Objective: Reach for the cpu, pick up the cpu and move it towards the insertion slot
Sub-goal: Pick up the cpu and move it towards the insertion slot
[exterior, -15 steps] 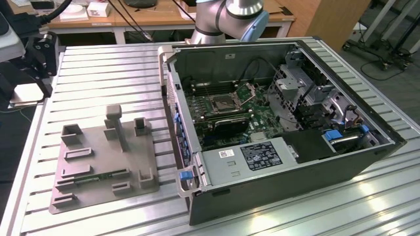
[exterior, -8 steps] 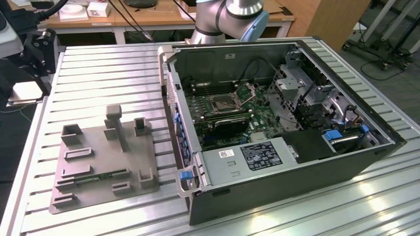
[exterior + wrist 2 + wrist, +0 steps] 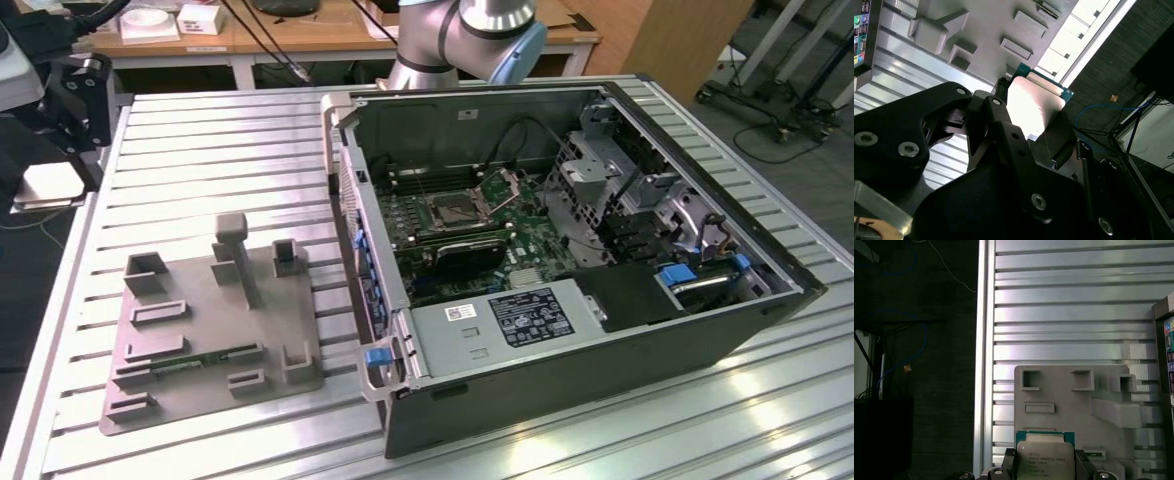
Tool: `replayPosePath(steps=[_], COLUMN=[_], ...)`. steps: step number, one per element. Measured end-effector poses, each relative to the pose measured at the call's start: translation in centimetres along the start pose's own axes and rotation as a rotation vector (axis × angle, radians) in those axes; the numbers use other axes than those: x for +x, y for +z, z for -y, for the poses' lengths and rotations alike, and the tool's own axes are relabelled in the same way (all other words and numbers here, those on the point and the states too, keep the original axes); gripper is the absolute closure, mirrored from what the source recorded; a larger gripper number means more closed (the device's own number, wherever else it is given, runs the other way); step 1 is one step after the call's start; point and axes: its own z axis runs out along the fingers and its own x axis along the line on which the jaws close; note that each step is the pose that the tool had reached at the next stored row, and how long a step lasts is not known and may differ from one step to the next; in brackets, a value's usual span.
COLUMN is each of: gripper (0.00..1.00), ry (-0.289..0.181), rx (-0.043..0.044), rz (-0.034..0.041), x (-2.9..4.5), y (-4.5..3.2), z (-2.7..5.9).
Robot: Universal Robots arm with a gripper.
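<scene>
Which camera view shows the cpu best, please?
The first wrist view: the cpu faces the camera, metal top and green rim plain. The second wrist view shows it tilted, under glare. In the exterior view a pale shape at its left edge may be it.

Exterior view: high, oblique, far, sees case [image 3: 601,390] and tray [image 3: 200,285]. Both wrist views: close, share tray.
</scene>
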Motion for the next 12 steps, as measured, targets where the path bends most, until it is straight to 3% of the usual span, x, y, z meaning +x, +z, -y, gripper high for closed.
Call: replayPosePath(steps=[12], gripper=[0.46], ry=[0.000], rx=[-0.0002], rz=[0.0001], x=[0.00], y=[-0.48], z=[-0.04])
